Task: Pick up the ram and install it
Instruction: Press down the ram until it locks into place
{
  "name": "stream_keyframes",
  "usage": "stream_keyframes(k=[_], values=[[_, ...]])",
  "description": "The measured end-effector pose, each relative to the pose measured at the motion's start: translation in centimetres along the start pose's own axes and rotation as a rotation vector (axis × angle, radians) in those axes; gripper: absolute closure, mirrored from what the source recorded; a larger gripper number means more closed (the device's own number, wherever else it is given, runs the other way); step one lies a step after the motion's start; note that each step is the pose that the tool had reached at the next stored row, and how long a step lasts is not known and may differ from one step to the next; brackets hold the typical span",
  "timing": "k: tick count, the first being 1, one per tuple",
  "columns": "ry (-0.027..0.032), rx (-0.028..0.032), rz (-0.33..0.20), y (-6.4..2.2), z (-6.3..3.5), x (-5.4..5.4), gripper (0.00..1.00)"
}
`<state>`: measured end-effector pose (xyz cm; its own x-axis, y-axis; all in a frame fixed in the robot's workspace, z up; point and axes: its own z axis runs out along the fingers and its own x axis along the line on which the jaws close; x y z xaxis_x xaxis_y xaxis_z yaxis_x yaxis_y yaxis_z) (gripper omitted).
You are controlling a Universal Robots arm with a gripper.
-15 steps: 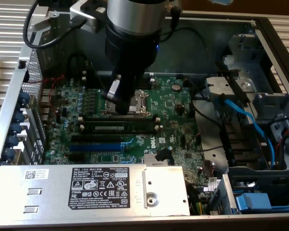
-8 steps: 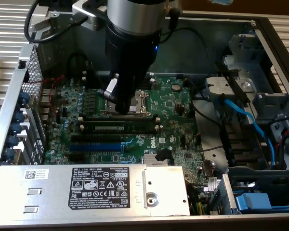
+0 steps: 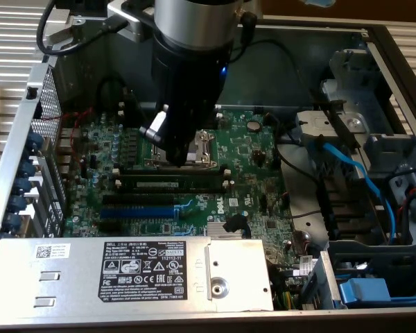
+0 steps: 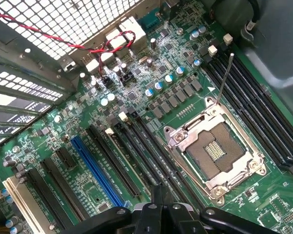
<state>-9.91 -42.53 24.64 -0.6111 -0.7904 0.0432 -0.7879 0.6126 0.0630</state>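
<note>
The ram (image 3: 173, 184), a dark-green stick with a white label strip, stands on edge in a black slot with white end clips, on the near side of the CPU socket (image 3: 201, 146) in the exterior view. My gripper (image 3: 181, 158) hangs from the arm just above and behind the ram, over the socket's near edge. Its fingers are shut with nothing visible between them. In the wrist view my gripper (image 4: 156, 195) points down at the long black slots (image 4: 141, 151) beside the open CPU socket (image 4: 217, 151).
A blue slot (image 3: 135, 211) and further black slots lie nearer the power supply (image 3: 125, 274). A perforated case wall (image 3: 45, 125) bounds the exterior view's left. Drive bays and a blue cable (image 3: 353, 173) fill the right. Red and black wires (image 4: 88, 46) cross near the rear ports.
</note>
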Motion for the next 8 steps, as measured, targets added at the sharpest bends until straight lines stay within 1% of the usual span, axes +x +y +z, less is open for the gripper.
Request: stream_keyframes(k=[2, 3, 8], values=[[0.0056, 0.0043, 0.016, 0.01, -0.11, 0.01, 0.9], [0.007, 0.0054, 0.024, 0.01, -0.2, 0.01, 0.9], [0.0103, 0.009, 0.068, 0.02, -0.37, 0.02, 0.9]])
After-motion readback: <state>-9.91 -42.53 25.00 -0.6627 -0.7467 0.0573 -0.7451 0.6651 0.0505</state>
